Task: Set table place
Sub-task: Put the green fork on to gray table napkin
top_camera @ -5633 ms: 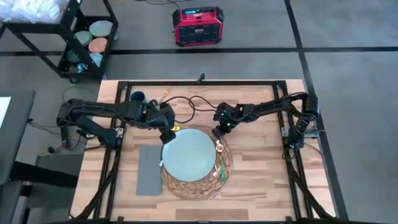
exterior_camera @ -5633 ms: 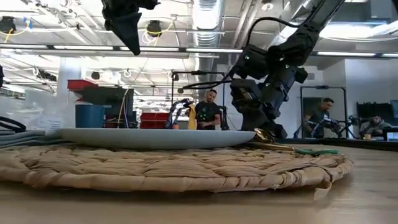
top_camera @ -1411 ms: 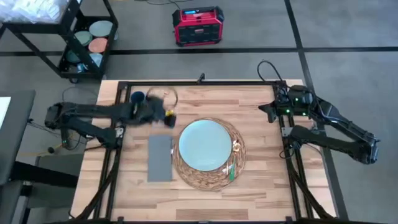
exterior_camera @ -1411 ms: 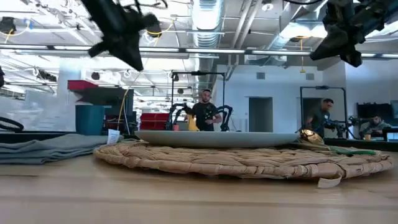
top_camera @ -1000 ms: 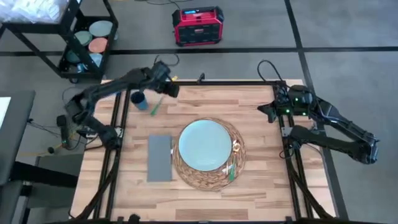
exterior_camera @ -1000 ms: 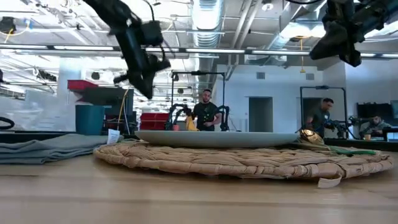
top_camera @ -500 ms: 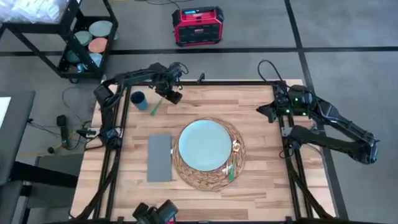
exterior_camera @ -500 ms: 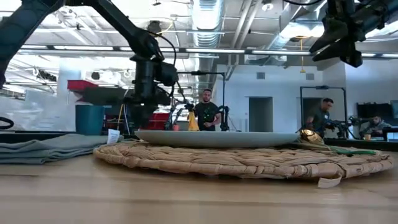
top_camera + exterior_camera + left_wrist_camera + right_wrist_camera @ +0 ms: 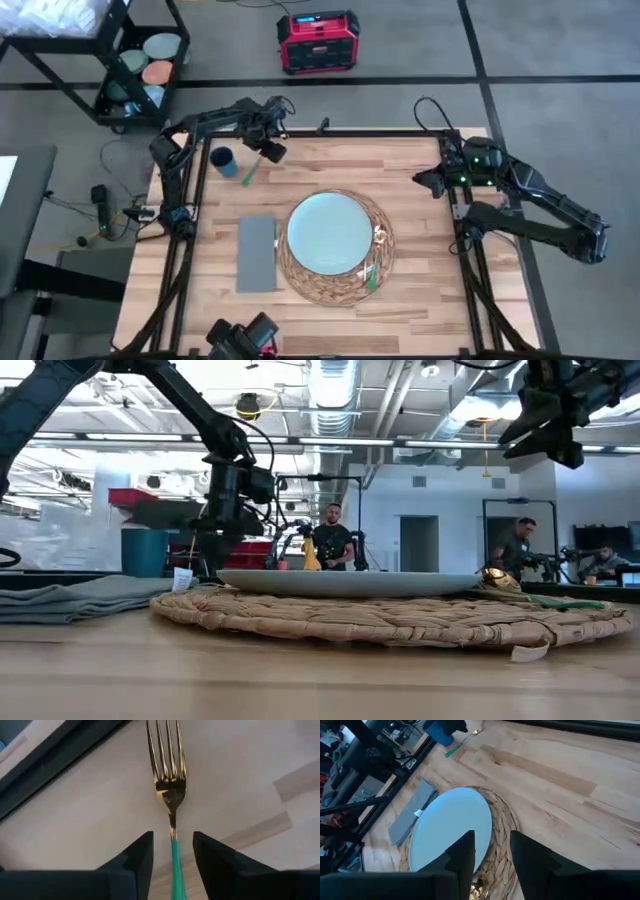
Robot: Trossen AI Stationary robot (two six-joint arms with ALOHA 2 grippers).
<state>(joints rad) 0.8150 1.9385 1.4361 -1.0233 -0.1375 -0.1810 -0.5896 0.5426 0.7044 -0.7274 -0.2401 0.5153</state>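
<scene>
A pale blue plate [image 9: 330, 232] rests on a round straw mat [image 9: 300, 290] at the table's middle. A grey napkin [image 9: 256, 254] lies flat to the mat's left. Green-handled cutlery [image 9: 371, 272] lies on the mat's right rim. At the far left stand a dark blue cup [image 9: 222, 158] and, beside it, a fork [image 9: 249, 171] flat on the wood. My left gripper [image 9: 272, 150] is open low over the fork [image 9: 171, 790], one finger on either side of its green handle [image 9: 175, 865], with a gap on both sides. My right gripper [image 9: 424, 180] hangs open, raised at the right edge.
A black cart [image 9: 140, 60] with plates and a red box [image 9: 318, 42] stand on the floor beyond the far edge. A dark object [image 9: 245, 336] shows at the table's near edge. People [image 9: 330, 538] stand in the room behind.
My left gripper has come down toward the table at the far left, over the fork, while its arm has reached out toward the far edge. The fork has stayed where it lay. A dark object has come into view at the near edge.
</scene>
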